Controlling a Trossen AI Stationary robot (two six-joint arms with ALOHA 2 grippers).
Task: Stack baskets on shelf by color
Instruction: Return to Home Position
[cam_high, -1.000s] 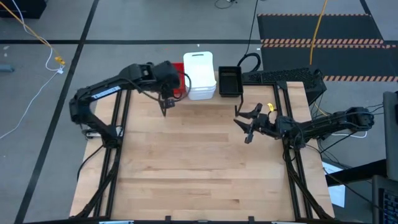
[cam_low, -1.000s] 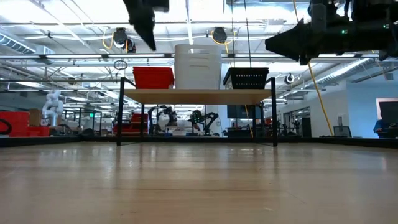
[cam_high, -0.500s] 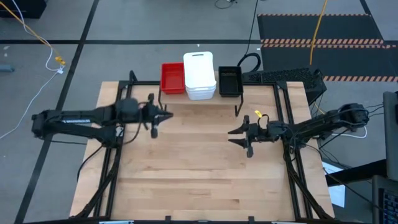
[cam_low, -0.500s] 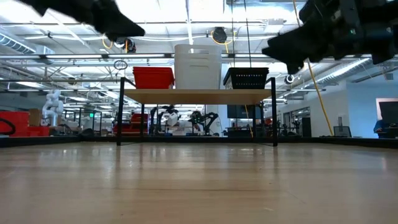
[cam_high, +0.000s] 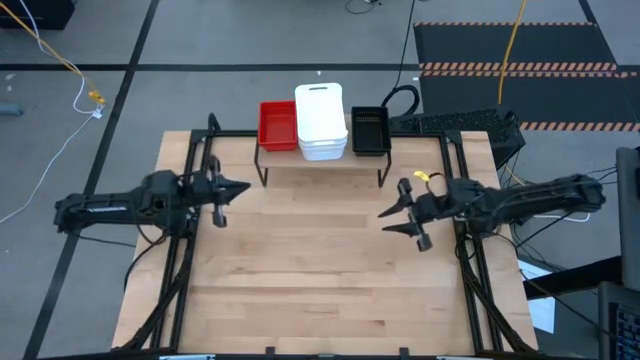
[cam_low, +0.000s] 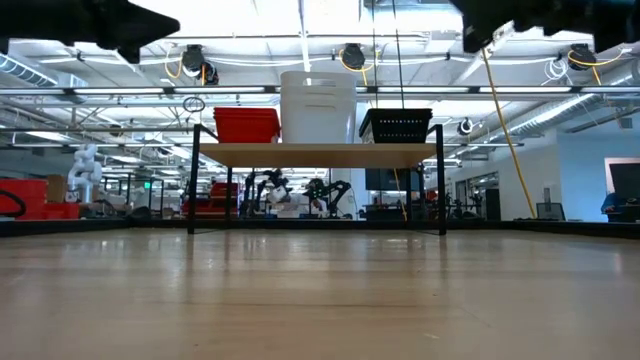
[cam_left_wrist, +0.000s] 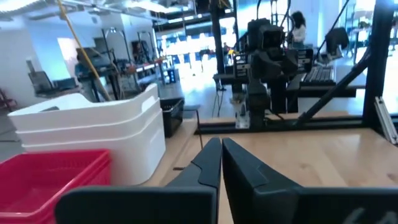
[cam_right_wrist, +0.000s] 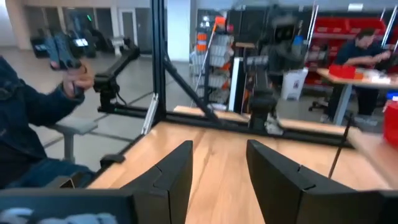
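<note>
I am looking down on the desk, where the shelf is standing at the far edge. It is carrying three stacks in a row: red baskets on the left, white baskets in the middle and black baskets on the right, each just beside the next. From desk level the white stack is rising tallest. The left gripper is hovering over the desk's left side, well apart from the shelf, its fingers pressed together and holding nothing. The right gripper is hovering over the right side, its fingers spread apart and empty. In the right wrist view, a person in a blue sleeve is sitting beyond the desk
</note>
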